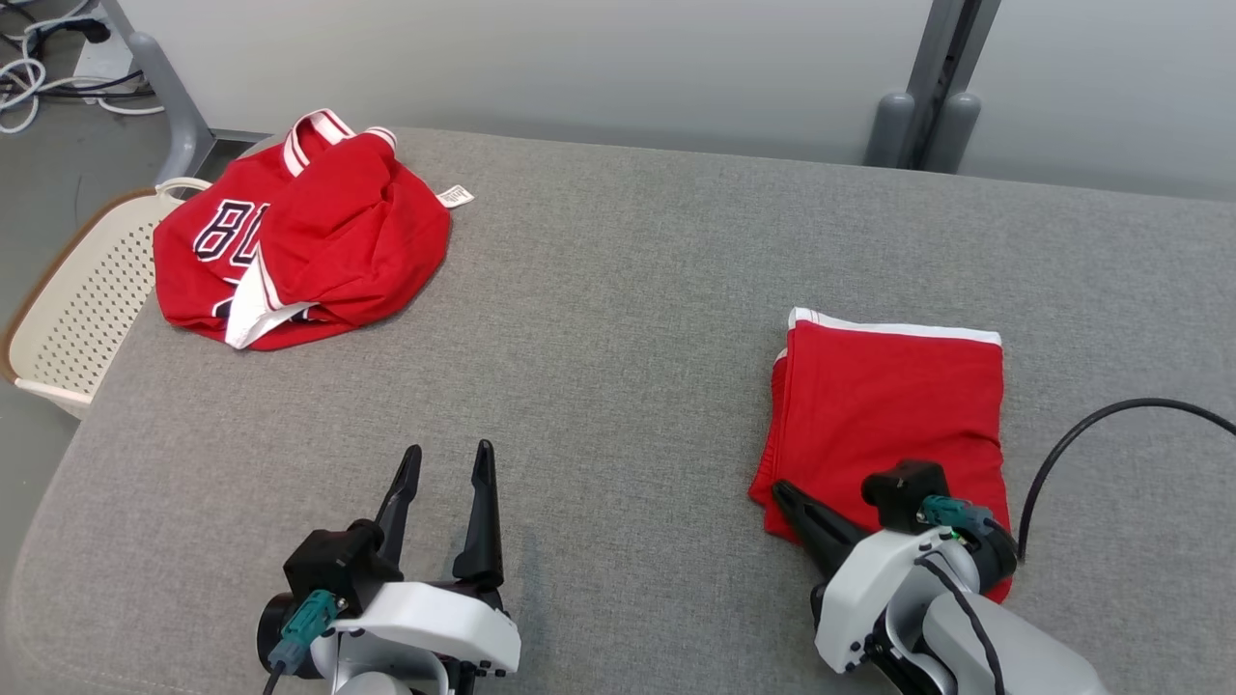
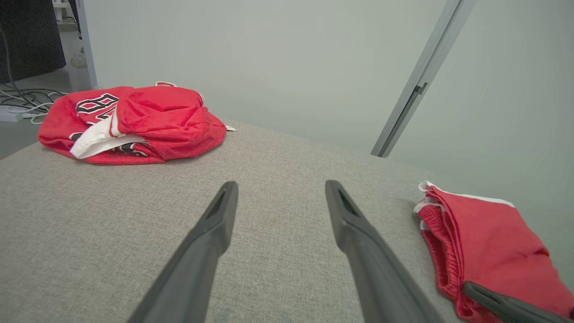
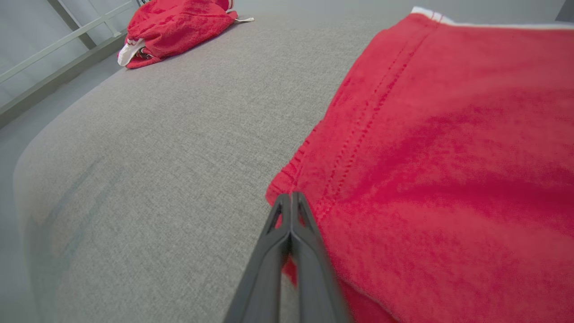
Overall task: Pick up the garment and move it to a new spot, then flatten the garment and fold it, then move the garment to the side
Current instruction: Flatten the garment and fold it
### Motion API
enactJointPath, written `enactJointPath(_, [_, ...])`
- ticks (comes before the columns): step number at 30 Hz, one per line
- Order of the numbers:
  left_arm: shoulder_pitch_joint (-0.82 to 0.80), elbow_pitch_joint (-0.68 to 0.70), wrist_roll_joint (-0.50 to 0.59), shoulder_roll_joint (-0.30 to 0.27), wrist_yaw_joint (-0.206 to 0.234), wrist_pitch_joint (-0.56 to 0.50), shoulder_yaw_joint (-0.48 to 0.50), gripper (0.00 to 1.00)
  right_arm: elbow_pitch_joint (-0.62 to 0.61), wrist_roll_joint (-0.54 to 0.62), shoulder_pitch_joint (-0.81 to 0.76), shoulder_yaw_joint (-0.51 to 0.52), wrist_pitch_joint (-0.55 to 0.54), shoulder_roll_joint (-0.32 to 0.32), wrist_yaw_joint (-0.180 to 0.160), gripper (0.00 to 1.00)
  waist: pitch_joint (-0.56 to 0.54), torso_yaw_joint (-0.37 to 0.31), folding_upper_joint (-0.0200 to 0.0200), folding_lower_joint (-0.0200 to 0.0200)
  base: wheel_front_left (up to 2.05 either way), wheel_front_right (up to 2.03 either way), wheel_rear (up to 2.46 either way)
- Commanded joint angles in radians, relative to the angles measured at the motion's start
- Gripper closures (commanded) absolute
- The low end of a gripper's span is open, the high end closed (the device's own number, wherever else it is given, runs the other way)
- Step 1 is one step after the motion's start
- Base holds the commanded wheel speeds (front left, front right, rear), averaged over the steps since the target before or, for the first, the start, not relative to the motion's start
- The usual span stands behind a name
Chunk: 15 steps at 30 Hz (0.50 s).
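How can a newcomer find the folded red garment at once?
Look at the grey padded table. On its right side, at the right pincer, lies the folded garment. Unlike the crumpled numbered jersey at far left, it is a flat rectangle with one white edge.

A broad grey fabric-covered table took up the middle, rounded at its near-left corner. Behind it ran a plain pale wall, flatly and evenly lit, with grey metal uprights standing against it on the right. Off the left edge, a cream perforated seat or basket, hard to tell which, sat on the grey floor, and white cables trailed in the far corner.
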<state>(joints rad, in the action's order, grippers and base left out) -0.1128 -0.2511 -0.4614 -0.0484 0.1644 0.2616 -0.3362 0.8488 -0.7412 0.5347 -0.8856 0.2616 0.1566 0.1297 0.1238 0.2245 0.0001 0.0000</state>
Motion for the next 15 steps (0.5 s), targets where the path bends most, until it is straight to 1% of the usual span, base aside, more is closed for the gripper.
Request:
enactJointPath(1, [-0.016, 0.003, -0.003, -0.004, 0.003, 0.005, 0.006, 0.0, -0.015, 0.013, 0.018, -0.001, 0.005, 0.013, 0.002, 1.0, -0.002, -0.007, -0.0001, 0.0, 0.0, 0.0, 0.0])
enactJointPath(4, [-0.012, 0.005, 0.002, -0.004, 0.003, 0.005, 0.012, 0.0, -0.061, 0.043, 0.026, 0.021, 0.005, 0.027, 0.002, 1.0, -0.007, -0.022, -0.0001, 0.0, 0.0, 0.0, 0.0])
enactJointPath(5, [-0.011, 0.006, 0.004, -0.004, 0.002, 0.005, 0.013, 0.0, -0.083, 0.057, 0.026, 0.037, 0.005, 0.033, 0.002, 0.94, -0.009, -0.028, -0.0001, 0.0, 0.0, 0.0, 0.0])
enactJointPath(6, [-0.011, 0.007, 0.006, -0.004, 0.0, 0.005, 0.014, 0.0, -0.106, 0.069, 0.023, 0.06, 0.005, 0.037, 0.002, 0.78, -0.011, -0.034, -0.0001, 0.0, 0.0, 0.0, 0.0])
enactJointPath(8, [-0.013, 0.007, 0.014, -0.004, -0.006, 0.005, 0.013, 0.0, -0.158, 0.099, 0.006, 0.11, 0.005, 0.043, 0.002, 0.52, -0.017, -0.046, -0.0001, 0.0, 0.0, 0.0, 0.0])
enactJointPath(9, [-0.014, 0.006, 0.018, -0.004, -0.009, 0.005, 0.014, 0.0, -0.185, 0.115, -0.005, 0.141, 0.005, 0.046, 0.002, 0.36, -0.021, -0.053, -0.0001, 0.0, 0.0, 0.0, 0.0])
enactJointPath(10, [-0.015, 0.005, 0.019, -0.004, -0.012, 0.005, 0.015, 0.0, -0.212, 0.129, -0.016, 0.174, 0.005, 0.049, 0.002, 0.13, -0.024, -0.06, -0.0001, 0.0, 0.0, 0.0, 0.0])
enactJointPath(11, [-0.018, 0.005, 0.025, -0.004, -0.014, 0.005, 0.016, 0.0, -0.24, 0.149, -0.028, 0.21, 0.005, 0.051, 0.002, 0.0, -0.028, -0.068, -0.0001, 0.0, 0.0, 0.0, 0.0])
enactJointPath(12, [-0.023, 0.003, 0.035, -0.006, -0.018, 0.005, 0.02, 0.0, -0.293, 0.186, -0.056, 0.279, 0.005, 0.051, 0.002, 0.0, -0.036, -0.082, -0.0001, 0.0, 0.0, 0.0, 0.0])
enactJointPath(15, [-0.025, 0.001, 0.049, -0.009, -0.024, 0.005, 0.028, 0.0, -0.377, 0.236, -0.108, 0.394, 0.005, 0.041, 0.002, 0.0, -0.048, -0.106, -0.0001, 0.0, 0.0, 0.0, 0.0])
